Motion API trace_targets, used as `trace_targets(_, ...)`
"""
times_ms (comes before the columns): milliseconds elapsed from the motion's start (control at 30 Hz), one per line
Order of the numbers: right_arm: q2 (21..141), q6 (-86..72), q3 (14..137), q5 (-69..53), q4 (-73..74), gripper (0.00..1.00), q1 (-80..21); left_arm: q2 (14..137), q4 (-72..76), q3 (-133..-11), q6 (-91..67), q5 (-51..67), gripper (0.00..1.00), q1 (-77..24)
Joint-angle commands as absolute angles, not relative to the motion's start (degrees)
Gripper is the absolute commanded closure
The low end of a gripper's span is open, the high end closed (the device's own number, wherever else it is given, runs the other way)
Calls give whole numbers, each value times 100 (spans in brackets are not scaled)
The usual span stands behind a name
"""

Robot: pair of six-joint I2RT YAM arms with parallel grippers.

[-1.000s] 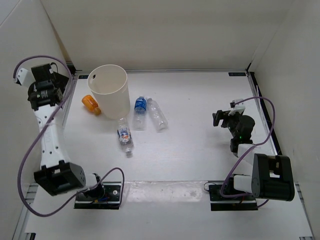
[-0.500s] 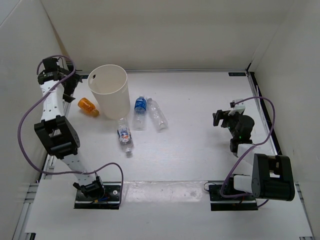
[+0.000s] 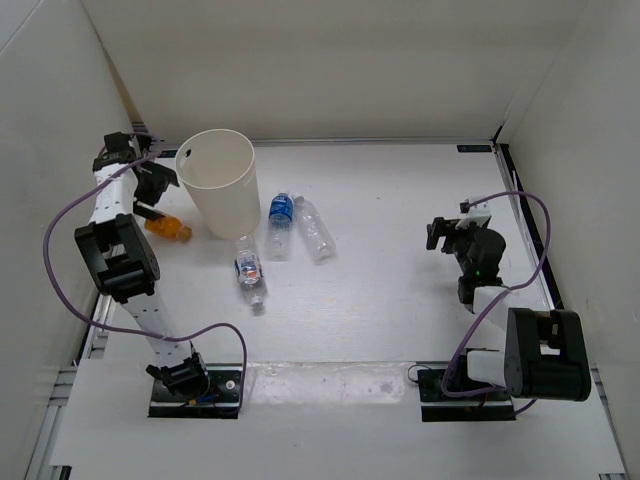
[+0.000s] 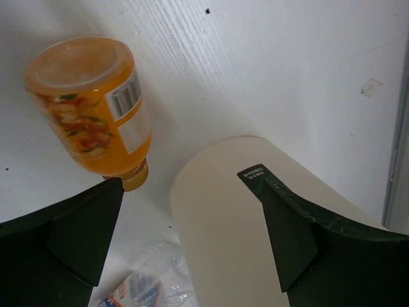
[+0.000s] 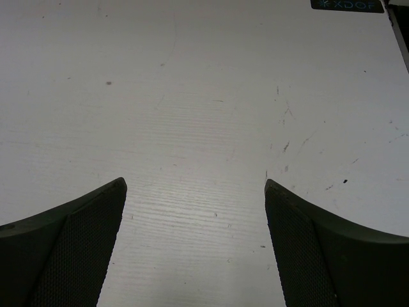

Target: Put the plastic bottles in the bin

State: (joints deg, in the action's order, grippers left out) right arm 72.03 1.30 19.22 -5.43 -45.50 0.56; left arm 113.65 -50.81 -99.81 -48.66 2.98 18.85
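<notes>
Plastic bottles (image 3: 281, 210) are seen lying outside the bin (image 3: 222, 185), none yet deposited; the left gripper (image 4: 190, 184) and right gripper (image 5: 195, 182) are spread wide, empty.

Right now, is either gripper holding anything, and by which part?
Nothing is held. The left gripper hangs open by the small orange-yellow plastic bottle; the right gripper is open over the white table.

Bin (image 3: 222, 185) far left on table (image 3: 400, 290), lone bottle (image 3: 166, 228) left of it, 3 bottles (image 3: 280, 222) right of it
</notes>
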Motion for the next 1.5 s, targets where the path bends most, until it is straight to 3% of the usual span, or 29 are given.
trace_targets(0, 7172, 44, 2136, -167, -4614, 10, 9, 11382, -5194, -9923, -4772, 211, 0, 1872)
trace_targets(467, 7163, 62, 2136, -88, -4623, 10, 9, 10538, -5309, -8632, -4992, -571, 0, 1881)
trace_targets(1133, 7146, 44, 2145, -26, -4562, 10, -211, 12067, -5695, -9536, -4966, -18, 0, 2435)
trace_targets(1200, 7146, 44, 2153, -26, -4553, 10, -211, 12164, -5722, -9484, -4966, 114, 4, 2435)
trace_targets(1367, 7154, 61, 2153, -26, -4579, 10, -220, 11902, -5634, -9273, -4983, 114, 30, 2435)
trace_targets(1467, 7163, 70, 2145, -26, -4597, 10, -211, 11621, -5704, -9237, -4992, 35, 30, 2434)
